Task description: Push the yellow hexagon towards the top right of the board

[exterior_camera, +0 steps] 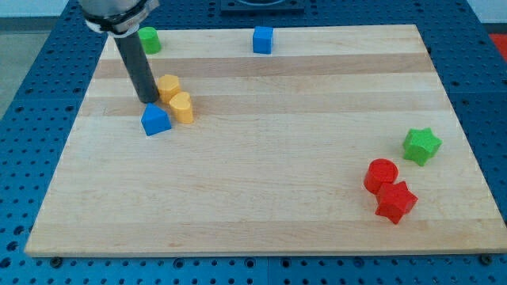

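The yellow hexagon point(169, 85) sits at the board's upper left. Another yellow block point(182, 107), rounded in shape, touches it just below and to the right. My tip point(148, 100) stands on the board right beside the hexagon's left side, close to touching it. A blue block point(155, 119) with a peaked top lies just below the tip.
A green round block point(148, 39) lies at the top left edge and a blue cube point(262, 39) at the top middle. A green star point(421, 146), a red cylinder point(381, 174) and a red star point(395, 202) cluster at the lower right of the wooden board point(261, 198).
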